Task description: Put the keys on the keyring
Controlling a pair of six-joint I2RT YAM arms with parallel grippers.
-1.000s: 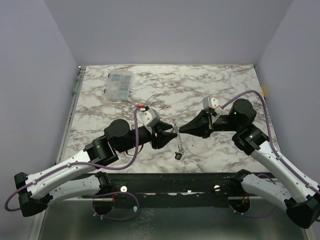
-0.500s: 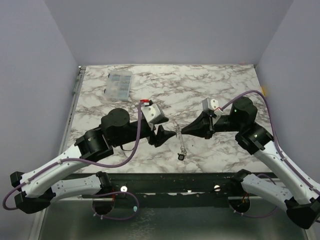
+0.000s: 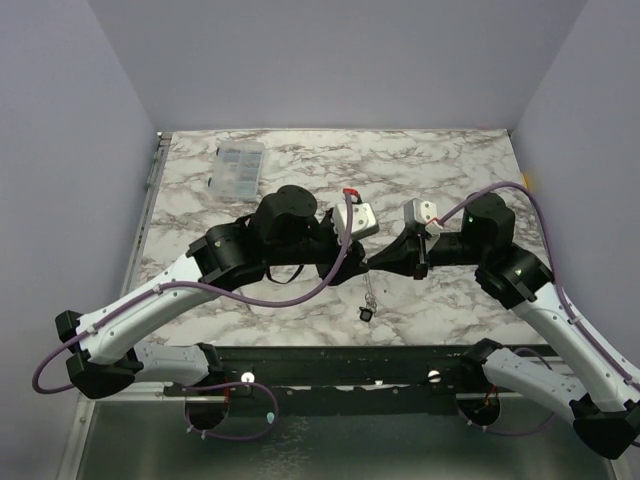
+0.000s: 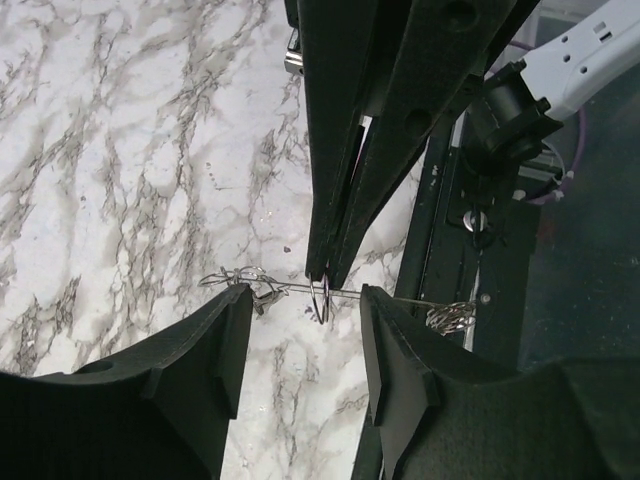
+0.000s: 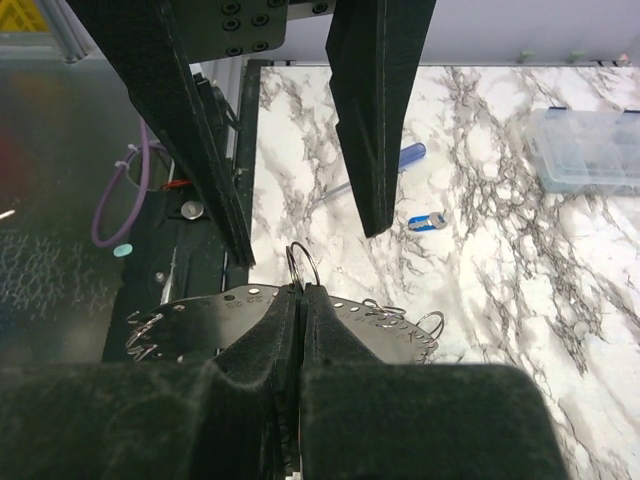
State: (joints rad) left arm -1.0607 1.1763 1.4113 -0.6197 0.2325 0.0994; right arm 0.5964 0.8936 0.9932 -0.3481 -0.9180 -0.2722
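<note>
My right gripper is shut on a small thin metal ring of the keyring, a thin grey perforated band with wire rings at its ends. In the top view the band hangs below the grippers with a small dark piece at its low end. My left gripper is open. Its fingers stand on either side of the ring without touching it. A blue-headed key lies on the marble.
A clear plastic box sits at the back left of the marble table. A blue-handled tool lies near the key. The black base rail runs along the near edge.
The left arm has moved slightly to the right, keeping its gripper nose to nose with the right one. The right gripper stays shut on the ring, almost still.
</note>
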